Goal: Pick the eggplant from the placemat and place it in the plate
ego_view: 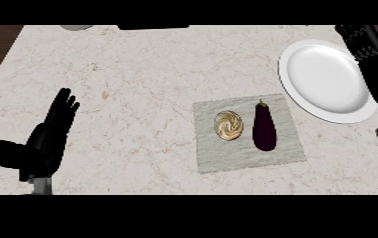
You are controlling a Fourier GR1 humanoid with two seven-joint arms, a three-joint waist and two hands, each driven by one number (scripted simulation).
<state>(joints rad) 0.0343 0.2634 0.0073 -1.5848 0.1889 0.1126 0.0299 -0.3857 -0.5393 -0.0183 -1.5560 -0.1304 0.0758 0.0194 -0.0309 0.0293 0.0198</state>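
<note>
At far left, left hand rests open, fingers straight, well apart from the placemat. On it: swirled bun, then eggplant, long axis pointing away, stem far. Plate beyond. Right hand at right edge is farther; finger state unclear.

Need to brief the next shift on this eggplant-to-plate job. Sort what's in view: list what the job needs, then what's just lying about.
Job:
eggplant, on the placemat's right side
placemat, grey, under it
plate, white, nothing on it, at the counter's right
right hand, over the plate's far edge

Lying about:
round swirled pastry, on the placemat left of the eggplant
left hand, open, resting at the left
</note>
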